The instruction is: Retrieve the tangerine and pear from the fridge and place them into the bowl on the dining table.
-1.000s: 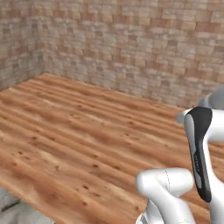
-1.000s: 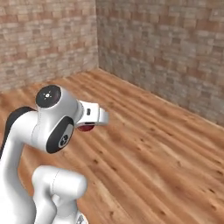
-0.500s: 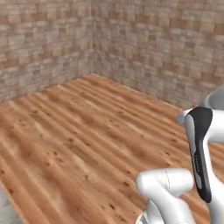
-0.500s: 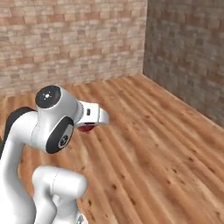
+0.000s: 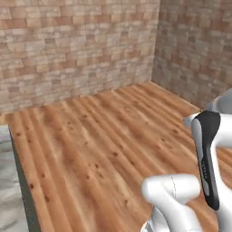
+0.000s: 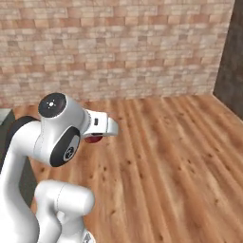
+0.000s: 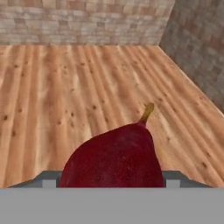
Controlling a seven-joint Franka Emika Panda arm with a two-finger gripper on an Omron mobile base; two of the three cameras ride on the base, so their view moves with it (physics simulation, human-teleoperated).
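The pear, dark red with a short yellowish stem, sits between the fingertips of my gripper, which is shut on it and carries it above the wooden floor. In the right base view the pear shows as a red patch under the white hand, where the gripper hangs at about chest height of the arm. The tangerine, the fridge and the bowl are out of view. A strip of grey-veined marble top lies at the lower left; I cannot tell whether it is the dining table.
Open wooden floor stretches ahead to brick walls that meet in a corner. A darker wall stands at the right of the right base view.
The whole picture has shifted: the base has turned, and the wall corner has slid to the right in both base views. The arm holds the same pose, with the pear still gripped.
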